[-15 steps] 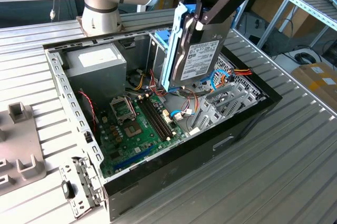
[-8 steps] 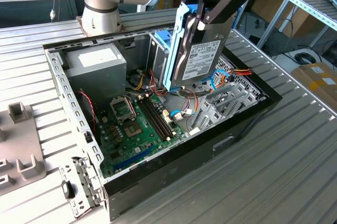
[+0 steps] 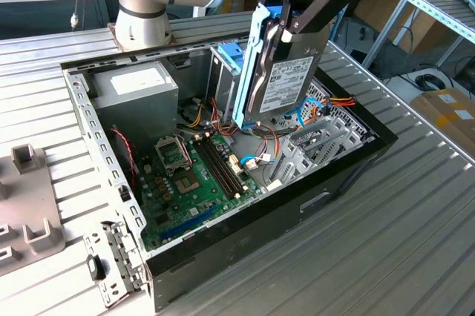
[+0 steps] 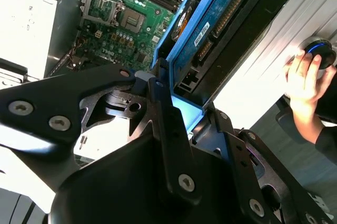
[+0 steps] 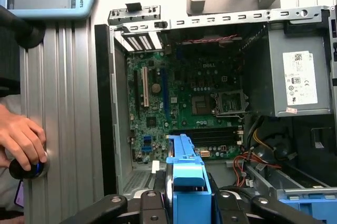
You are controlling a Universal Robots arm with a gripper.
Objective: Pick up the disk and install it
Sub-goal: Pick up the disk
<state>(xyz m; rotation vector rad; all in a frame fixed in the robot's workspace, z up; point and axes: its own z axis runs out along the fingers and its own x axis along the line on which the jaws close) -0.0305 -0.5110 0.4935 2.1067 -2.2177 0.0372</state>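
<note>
Fingers [image 3: 286,30]: your pair is clamped on the disk [image 3: 278,82].
Disk: you hold it tilted above the open computer case [image 3: 349,164].
Motherboard [image 3: 197,175]: lies below.

Bright, even light; blown-out white glare

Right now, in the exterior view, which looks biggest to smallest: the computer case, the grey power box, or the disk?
1. Computer case, clearly the biggest.
2. and 3. Power box and disk look about alike; the gripper holds the disk raised above the case, so I won't rank those.
</note>
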